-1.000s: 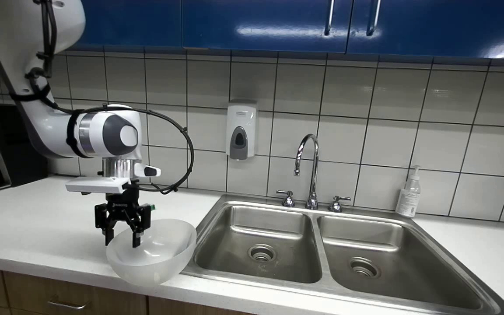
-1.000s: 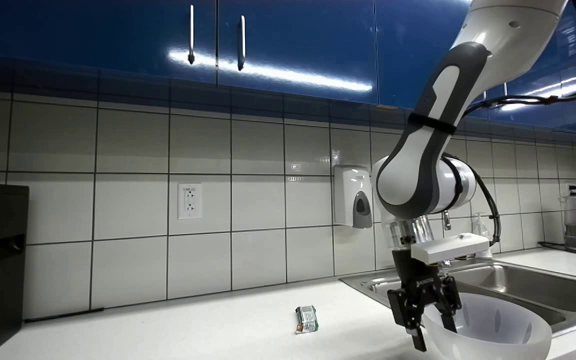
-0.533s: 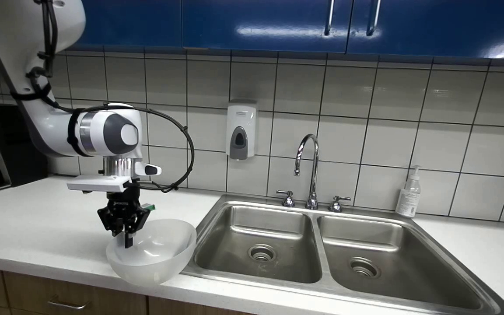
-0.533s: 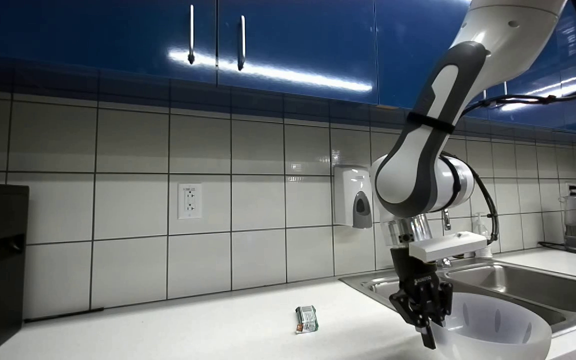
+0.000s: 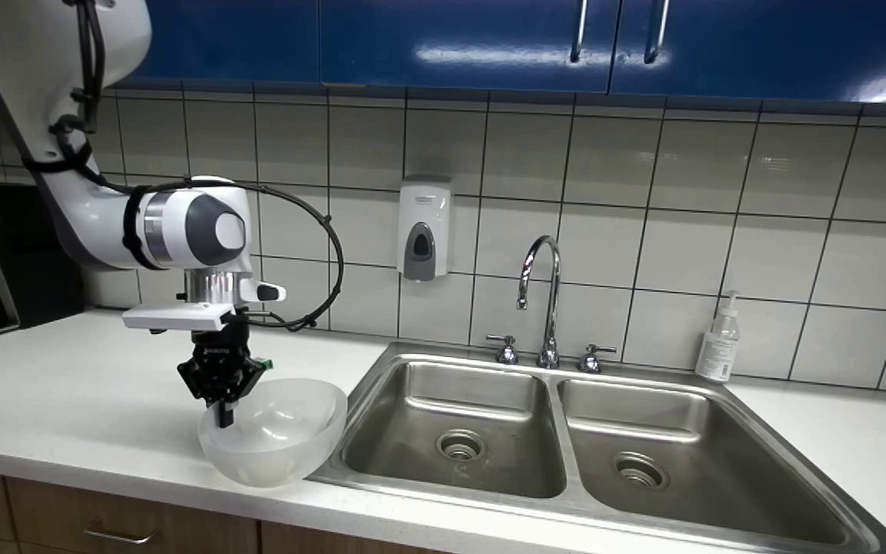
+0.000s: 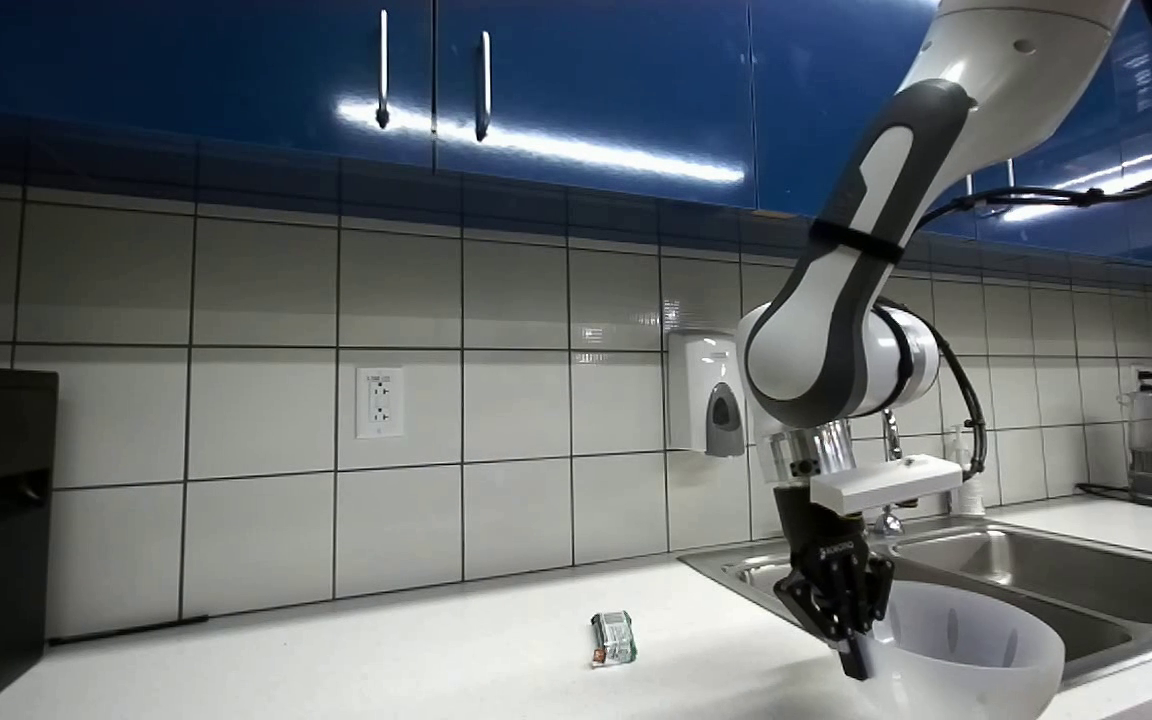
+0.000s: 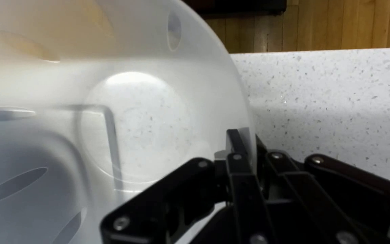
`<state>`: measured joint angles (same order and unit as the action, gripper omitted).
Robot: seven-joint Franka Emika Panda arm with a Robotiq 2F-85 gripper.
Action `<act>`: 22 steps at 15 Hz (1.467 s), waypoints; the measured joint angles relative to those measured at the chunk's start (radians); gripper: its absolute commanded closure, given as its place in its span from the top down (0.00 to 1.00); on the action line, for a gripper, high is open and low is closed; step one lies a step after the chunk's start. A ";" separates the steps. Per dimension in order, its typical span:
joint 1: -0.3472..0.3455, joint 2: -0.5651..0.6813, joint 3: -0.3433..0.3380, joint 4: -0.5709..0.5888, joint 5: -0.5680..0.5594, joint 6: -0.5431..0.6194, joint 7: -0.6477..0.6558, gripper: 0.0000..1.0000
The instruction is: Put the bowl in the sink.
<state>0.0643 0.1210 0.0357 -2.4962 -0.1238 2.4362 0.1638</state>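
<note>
Wrist view: fingers (image 7: 237,166) nearly together, tight on the rim of the bowl (image 7: 137,128)

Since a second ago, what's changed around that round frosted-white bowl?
The black two-fingered gripper closed on the rim of the round frosted-white bowl, which shifted slightly upward in both exterior views, perhaps lifting. The steel double sink and small green-and-white packet stayed put.

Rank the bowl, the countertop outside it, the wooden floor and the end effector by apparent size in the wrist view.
1. Bowl, cut off by the frame
2. Countertop and end effector: too alike to rank
3. Wooden floor
</note>
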 measured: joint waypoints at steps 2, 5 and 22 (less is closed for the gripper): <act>0.000 -0.001 0.000 0.018 -0.004 -0.011 0.000 0.02; 0.000 -0.010 0.000 0.059 -0.007 -0.034 -0.001 0.02; -0.018 0.004 -0.059 0.350 -0.013 -0.181 -0.001 0.02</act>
<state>0.0464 0.1254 -0.0229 -2.1463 -0.1367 2.2550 0.1624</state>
